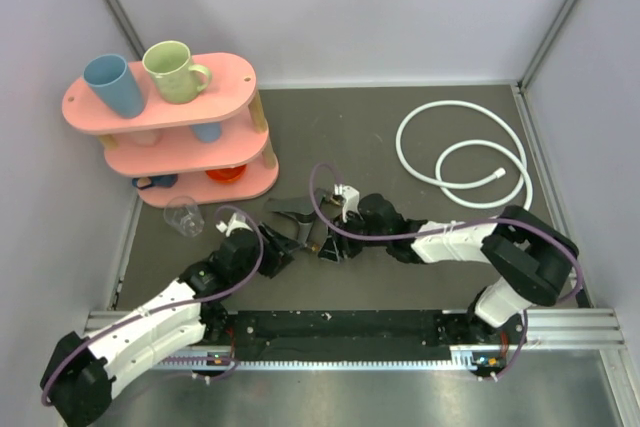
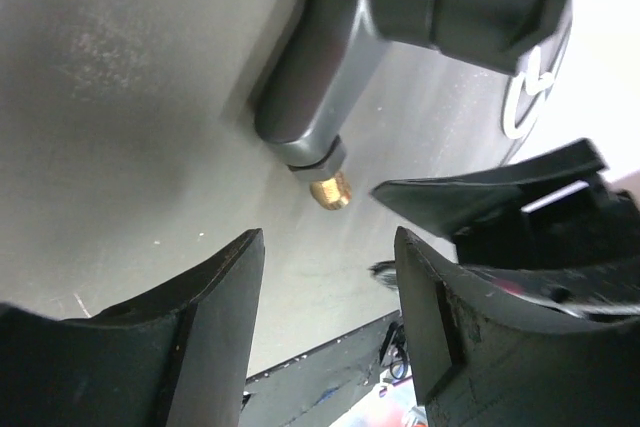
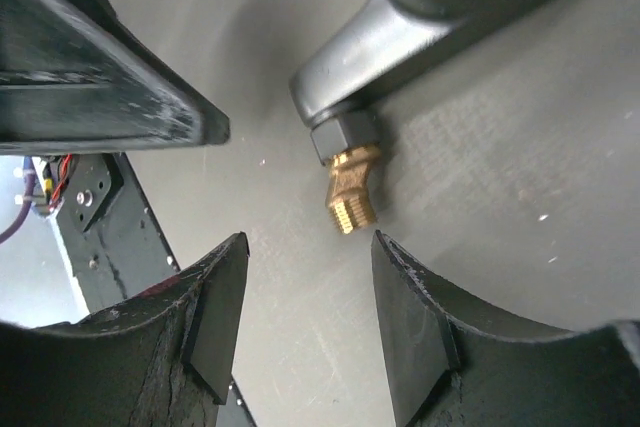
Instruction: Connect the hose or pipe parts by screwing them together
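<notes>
both grippers open at the black fitting, hose lying apart

the left gripper (image 2: 328, 247) had its jaws parted with nothing between them; a brass threaded end (image 2: 330, 190) of the black y-shaped fitting (image 2: 320, 57) sat just ahead of its fingertips, over the grey table (image 1: 350, 127). the right gripper (image 3: 308, 247) was likewise spread and empty, facing a bent brass end (image 3: 352, 192) of the same fitting. in the top view the two arms met at the fitting in the near middle of the table. the white hose (image 1: 456, 104) lay in loops at the far right, well apart from the fitting and both grippers. a pink shelf (image 1: 215, 97) with cups stood at the far left.
</notes>
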